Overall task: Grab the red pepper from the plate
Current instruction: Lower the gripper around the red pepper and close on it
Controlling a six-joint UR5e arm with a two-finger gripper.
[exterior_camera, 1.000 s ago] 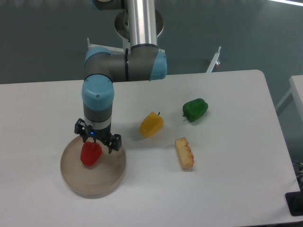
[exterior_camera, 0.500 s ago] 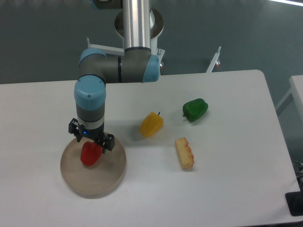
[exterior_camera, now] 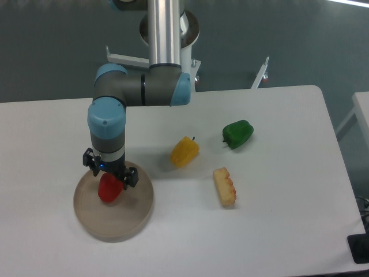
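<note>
Beige against the white table (exterior_camera: 288, 231), the plate (exterior_camera: 124, 228) sits at the far left of my view with the red pepper (exterior_camera: 109, 188) resting on its upper-left part, touching the dish. My gripper (exterior_camera: 110, 175) hangs straight down over that pepper, its black jaws straddling the top of the fruit, one to each side; from this angle I cannot tell whether they are pressing on it or just bracketing it. I judge this vertical approach suits the pepper's rounded body and low rim. Further right, well apart from the plate, lies the yellow pepper (exterior_camera: 184, 152), then a pale ridged toy slice (exterior_camera: 224, 186), and furthest right the green pepper (exterior_camera: 237, 133), none of them in my way.
</note>
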